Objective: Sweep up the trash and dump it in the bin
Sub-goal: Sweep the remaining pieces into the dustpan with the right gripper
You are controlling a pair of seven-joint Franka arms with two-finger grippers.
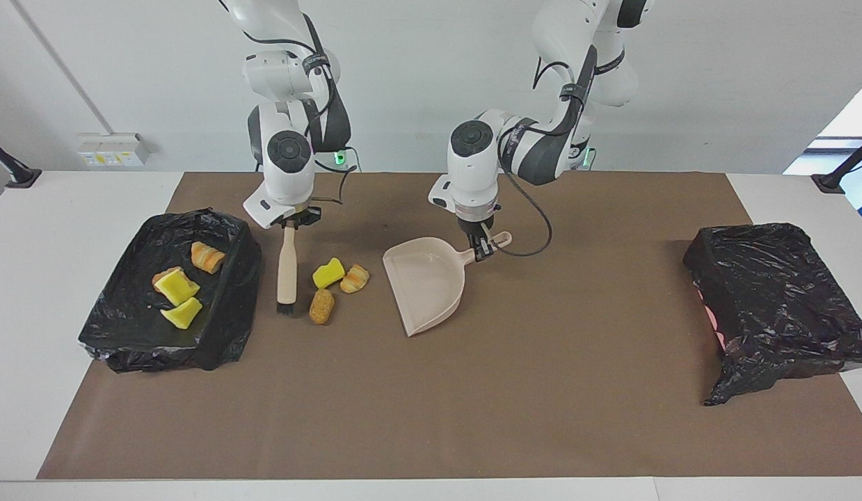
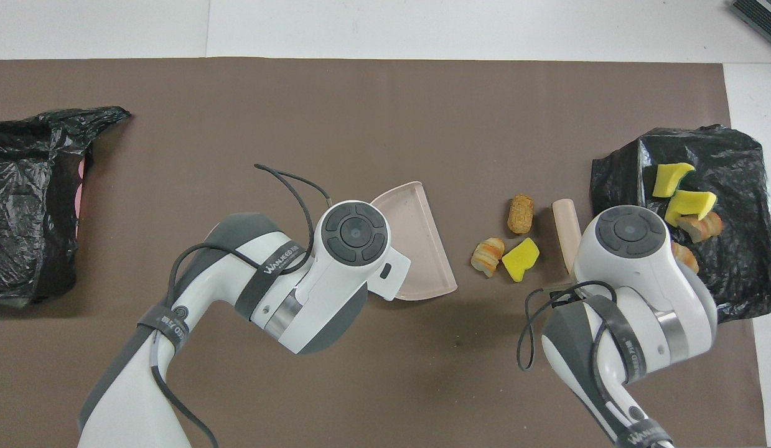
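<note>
Three pieces of trash lie loose on the brown counter (image 1: 472,390): a bright yellow foam chunk (image 1: 328,273), a golden-brown croissant-like lump (image 1: 355,278) just beside it, and a tan bread-like lump (image 1: 321,306) a little farther from the robots. They sit between the beige-handled brush (image 1: 286,268) and the pale beige plastic dustpan (image 1: 427,282), and that line-up is what the coming sweep turns on: the pieces lie from the brush toward the left arm's end of the counter, with the pan's open mouth facing them.

The right gripper (image 1: 289,224) has its fingers clamped on the top of the brush handle. The brush's long axis runs away from the robots, its dark bristles down at the counter close by the tan lump. The left gripper (image 1: 483,249) has its fingers closed on the dustpan's handle, and the pan appears to rest flat. The right arm is nearer to the loose pieces.

Four more pieces already lie in the black-bag-lined bin (image 1: 232,327) at the right arm's end: two yellow chunks and two golden-brown lumps. A second black-bagged bin (image 1: 778,292) sits at the left arm's end.

Counted: seven pieces, two bins, one brush, one dustpan.
</note>
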